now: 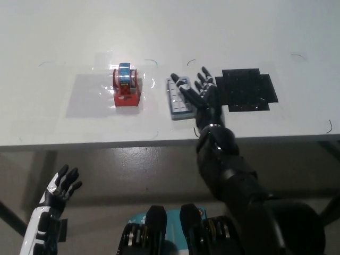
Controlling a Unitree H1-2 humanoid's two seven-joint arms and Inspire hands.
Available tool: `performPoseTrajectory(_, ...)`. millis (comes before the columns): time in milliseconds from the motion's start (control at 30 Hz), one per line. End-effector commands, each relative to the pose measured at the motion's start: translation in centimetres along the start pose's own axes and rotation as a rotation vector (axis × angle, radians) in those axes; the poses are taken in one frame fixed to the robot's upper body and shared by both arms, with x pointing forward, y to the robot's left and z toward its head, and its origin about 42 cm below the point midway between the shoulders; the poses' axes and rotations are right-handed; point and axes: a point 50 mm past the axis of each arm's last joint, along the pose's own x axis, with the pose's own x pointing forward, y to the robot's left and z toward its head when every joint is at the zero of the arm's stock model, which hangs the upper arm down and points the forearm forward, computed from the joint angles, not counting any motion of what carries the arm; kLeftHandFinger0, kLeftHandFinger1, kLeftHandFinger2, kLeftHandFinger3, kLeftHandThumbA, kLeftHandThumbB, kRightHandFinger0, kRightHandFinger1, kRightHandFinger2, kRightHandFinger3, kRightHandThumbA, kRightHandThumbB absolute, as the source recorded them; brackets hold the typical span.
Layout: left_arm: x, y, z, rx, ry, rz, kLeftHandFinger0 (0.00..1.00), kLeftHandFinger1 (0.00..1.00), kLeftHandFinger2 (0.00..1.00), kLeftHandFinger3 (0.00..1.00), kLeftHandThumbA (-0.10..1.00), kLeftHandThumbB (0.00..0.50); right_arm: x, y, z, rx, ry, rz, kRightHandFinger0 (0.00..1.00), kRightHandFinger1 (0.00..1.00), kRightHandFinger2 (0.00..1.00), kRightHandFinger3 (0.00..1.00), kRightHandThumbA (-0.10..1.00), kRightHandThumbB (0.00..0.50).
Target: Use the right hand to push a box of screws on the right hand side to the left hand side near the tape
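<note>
A grey compartmented box of screws (176,101) lies on the white table (212,32) near its front edge. My black right hand (200,91) is open, fingers spread, lying against the box's right side and partly over it. To the left of the box stands a red tape dispenser (126,87) with a blue-banded roll on top. A gap of bare table separates the tape from the box. My white left hand (59,187) rests open below the table edge at the lower left.
A black square mat (248,89) lies on the table just right of my right hand. The table's front edge (106,143) runs across the middle of the view, with floor below it.
</note>
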Motion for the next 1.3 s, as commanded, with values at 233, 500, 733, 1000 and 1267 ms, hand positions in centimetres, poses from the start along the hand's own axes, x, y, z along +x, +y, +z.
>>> performPoseTrajectory(233, -0.5, -0.3, 1.4, -0.001, -0.061, -0.029, 1.0, 1.0, 1.0, 1.0, 1.0, 0.08, -0.3, 3.1, 0.4, 0.023, 0.022, -0.05, 1.0, 1.0, 1.0, 1.0, 1.0, 0.223)
performPoseTrajectory(500, -0.7, -0.1, 1.8, -0.019, -0.08, -0.027, 1.0, 1.0, 1.0, 1.0, 1.0, 0.087, -0.7, 4.0, 0.2, 0.069, 0.034, -0.097, 1.0, 1.0, 1.0, 1.0, 1.0, 0.268)
performPoseTrajectory(733, -0.3, -0.1, 1.9, -0.035, -0.09, -0.025, 1.0, 1.0, 1.0, 1.0, 1.0, 0.084, -1.1, 5.4, -0.1, 0.175, 0.104, -0.181, 1.0, 1.0, 1.0, 1.0, 1.0, 0.272)
performPoseTrajectory(1000, 0.3, -0.2, 2.2, -0.043, -0.102, -0.022, 1.0, 1.0, 1.0, 1.0, 1.0, 0.131, -2.3, 7.1, -1.5, 0.203, 0.167, -0.173, 1.0, 1.0, 1.0, 1.0, 1.0, 0.244)
performPoseTrajectory(1267, 0.7, 0.0, 2.2, -0.04, -0.107, -0.032, 1.0, 1.0, 1.0, 1.0, 1.0, 0.104, -3.3, 8.9, -2.4, 0.232, 0.196, -0.153, 1.0, 1.0, 1.0, 1.0, 1.0, 0.245)
